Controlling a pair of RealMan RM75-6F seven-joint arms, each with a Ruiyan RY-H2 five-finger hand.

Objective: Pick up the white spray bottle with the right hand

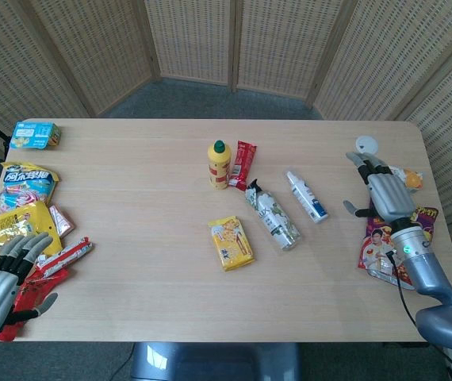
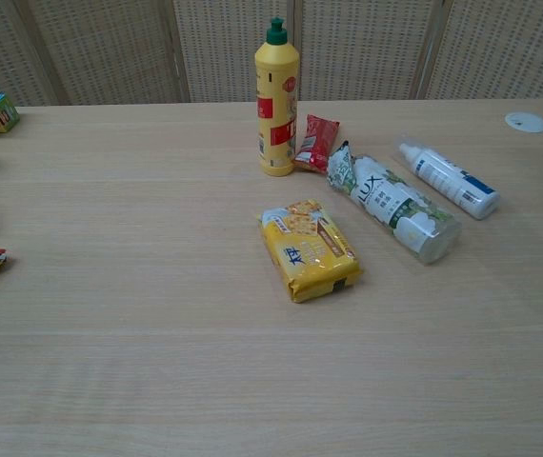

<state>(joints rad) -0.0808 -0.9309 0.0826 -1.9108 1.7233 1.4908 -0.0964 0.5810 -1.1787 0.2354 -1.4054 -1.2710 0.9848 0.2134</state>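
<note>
- closest to us, our left hand sits at the near-left table edge, resting over a heap of snack packets, fingers a bit apart and holding nothing as far as we can see. it's out of this job.
- next, the right hand is at the right edge over some snack bags, palm down, fingers stretched forward and slightly apart, nothing in them. the chest view shows just the right hand's fingertips.
- the yellow biscuit pack lies flat mid-table, not in our way.
- just past it, the lux refill pouch lies on its side, right beside our target, so we'd guess it's the main thing to avoid bumping.
- the white spray bottle lies on its side, well apart from the right hand, nozzle end pointing away from us. we'd come in from the right, the open side, and wrap the fingers across the middle of the body so it doesn't roll.
- containers: can't tell how full the spray bottle is; the body is opaque.
- furthest back, the yellow bottle stands upright with its green cap on, a red packet leaning right beside it.
</note>
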